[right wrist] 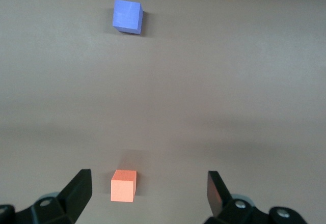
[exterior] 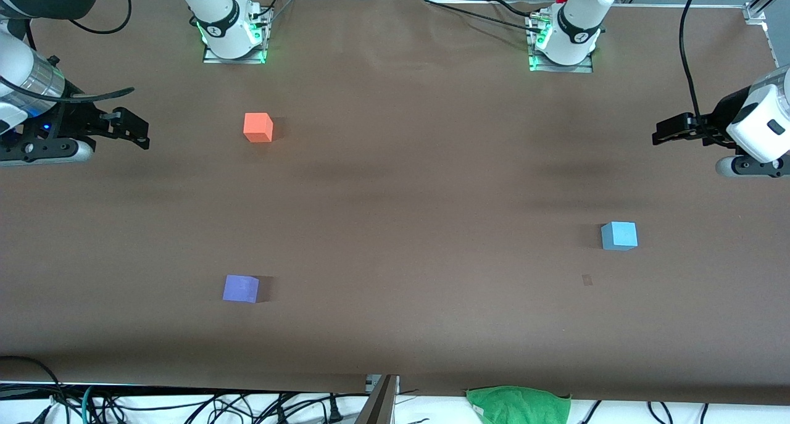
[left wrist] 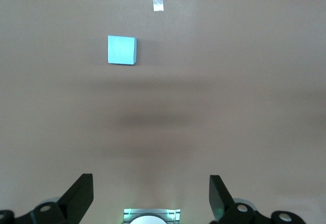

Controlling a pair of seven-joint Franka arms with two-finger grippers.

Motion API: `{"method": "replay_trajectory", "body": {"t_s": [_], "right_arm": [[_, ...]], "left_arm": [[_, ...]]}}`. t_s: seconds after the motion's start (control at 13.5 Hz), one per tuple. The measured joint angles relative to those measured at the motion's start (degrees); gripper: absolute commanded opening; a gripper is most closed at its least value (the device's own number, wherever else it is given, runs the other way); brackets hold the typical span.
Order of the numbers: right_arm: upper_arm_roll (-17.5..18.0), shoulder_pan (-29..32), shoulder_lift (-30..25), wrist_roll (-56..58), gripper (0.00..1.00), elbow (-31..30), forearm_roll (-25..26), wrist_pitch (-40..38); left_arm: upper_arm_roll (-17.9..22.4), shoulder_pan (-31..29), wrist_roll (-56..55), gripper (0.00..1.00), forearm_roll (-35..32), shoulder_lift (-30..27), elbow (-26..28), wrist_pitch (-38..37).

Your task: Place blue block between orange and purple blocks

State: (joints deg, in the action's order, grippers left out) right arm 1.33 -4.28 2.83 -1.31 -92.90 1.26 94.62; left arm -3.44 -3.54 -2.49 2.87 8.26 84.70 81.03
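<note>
Left end effector (exterior: pixel 659 131): up in the air over the bare brown bench (exterior: pixel 401 183) at the left arm's end, fingers spread wide, holding nothing. Right end effector (exterior: pixel 143 134): up over the right arm's end of the bench, fingers wide too, holding nothing, waiting.

Small light sky-blue matte cube (exterior: pixel 619 236): flat on the bench toward the left arm's end, nearer to the front camera than the spot under the left end effector, well apart from the other two. Shows in the left wrist view too (left wrist: pixel 121 50), with a tiny pale mark (left wrist: pixel 158 3) on the bench close by.

Small bright orange matte cube (exterior: pixel 258 128): toward the right arm's end, close to the right arm's base. Small violet-purple matte cube (exterior: pixel 241 288): also toward that end, nearer to the front camera than the orange one. Big bare gap between those two, enough for the blue one.

Blue cube probably light and stiff, maybe foam or painted wood. Dull skin, so likely not slippery. Not likely to break. Flat sides, so best to pinch two facing sides, near the middle, coming straight down from above. Fingers lined up square with the sides, or a twist or a skid may happen. No step started yet.
</note>
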Motion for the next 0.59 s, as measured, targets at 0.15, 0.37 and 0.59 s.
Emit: {"method": "replay_trajectory", "body": {"t_s": [0.15, 0.37, 0.59], "right_arm": [[0.0, 0.0, 0.0, 0.0, 1.0, 0.0, 0.0, 0.0], [0.0, 0.0, 0.0, 0.0, 1.0, 0.0, 0.0, 0.0], [0.0, 0.0, 0.0, 0.0, 1.0, 0.0, 0.0, 0.0]], "left_arm": [[0.0, 0.0, 0.0, 1.0, 0.0, 0.78, -1.21, 0.0], [0.0, 0.0, 0.0, 1.0, 0.0, 1.11, -1.6, -0.05], [0.0, 0.0, 0.0, 1.0, 0.0, 1.24, -1.72, -0.33]]}}
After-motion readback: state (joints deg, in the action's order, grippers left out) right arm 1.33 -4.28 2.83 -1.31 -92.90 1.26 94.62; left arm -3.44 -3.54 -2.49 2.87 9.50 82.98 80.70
